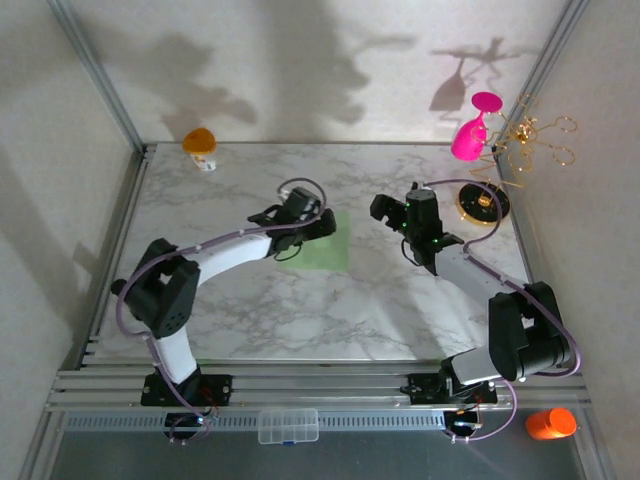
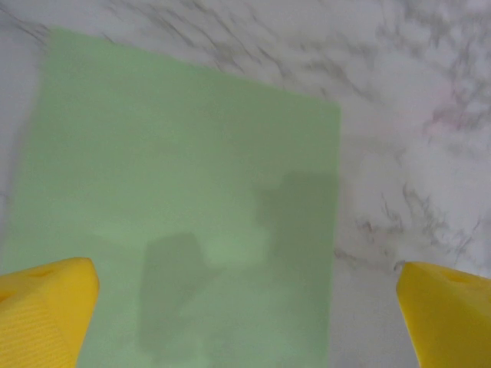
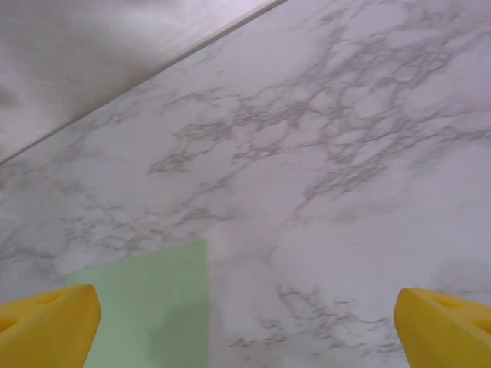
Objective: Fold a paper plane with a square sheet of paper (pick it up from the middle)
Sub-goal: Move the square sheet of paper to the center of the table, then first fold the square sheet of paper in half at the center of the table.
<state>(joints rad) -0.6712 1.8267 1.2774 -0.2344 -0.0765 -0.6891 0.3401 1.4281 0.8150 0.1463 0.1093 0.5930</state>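
The square sheet of paper [image 1: 325, 248] is pale green and lies flat and unfolded on the marble table, near the middle. My left gripper [image 1: 314, 224] hovers over the sheet's left part. In the left wrist view the sheet [image 2: 184, 207] spreads below the open left gripper [image 2: 245, 322], with yellow fingertips [image 2: 46, 307] wide apart and nothing between them. My right gripper [image 1: 386, 209] hangs just right of the sheet. It is open [image 3: 245, 330] over bare marble, with one corner of the sheet [image 3: 149, 303] near its left fingertip [image 3: 46, 322]. The paper plane is out of view.
A gold round stand base [image 1: 483, 203] sits at the back right, its wire rack [image 1: 535, 140] holding a pink glass [image 1: 470, 135]. An orange-topped object [image 1: 199, 143] stands at the back left. Metal frame posts edge the marble table [image 1: 300, 320]. A clear box [image 1: 288, 425] lies on the near rail.
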